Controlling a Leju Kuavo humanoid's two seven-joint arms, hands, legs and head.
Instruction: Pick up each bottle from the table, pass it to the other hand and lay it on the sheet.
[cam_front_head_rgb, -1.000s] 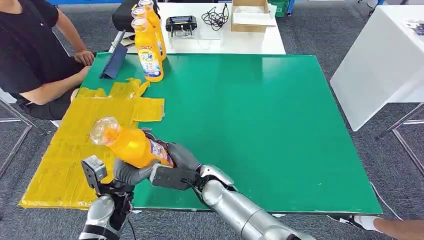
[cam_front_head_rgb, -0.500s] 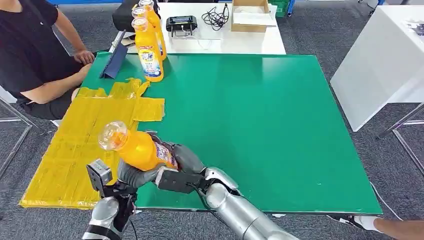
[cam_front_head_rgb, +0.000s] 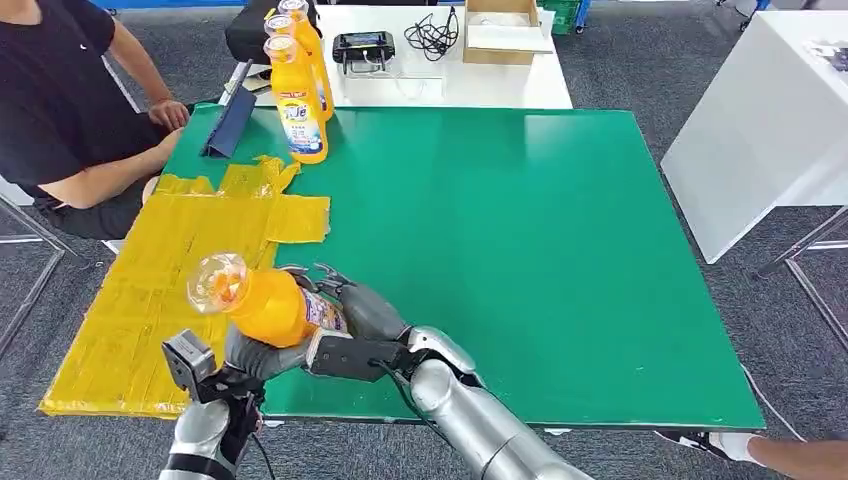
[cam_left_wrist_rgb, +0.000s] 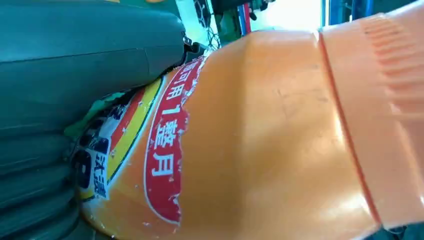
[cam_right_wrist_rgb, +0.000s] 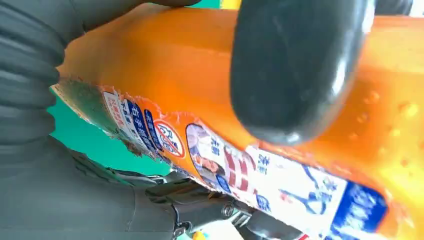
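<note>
Orange bottle (cam_front_head_rgb: 262, 302) gripped btwn left hand (cam_front_head_rgb: 250, 352) & right hand (cam_front_head_rgb: 360, 312), above sheet (cam_front_head_rgb: 150, 290) edge

The head view is bright and even, with soft light from above. The green worktop (cam_front_head_rgb: 520, 250) looks sharp and has only faint shadows. The white table (cam_front_head_rgb: 760, 120) at 2 o'clock shines very bright. In both wrist views the orange bottle (cam_left_wrist_rgb: 280, 135) is so close that it looks soft and blurry. A white glare burns out the spot at 12 o'clock in the left wrist view.
</note>
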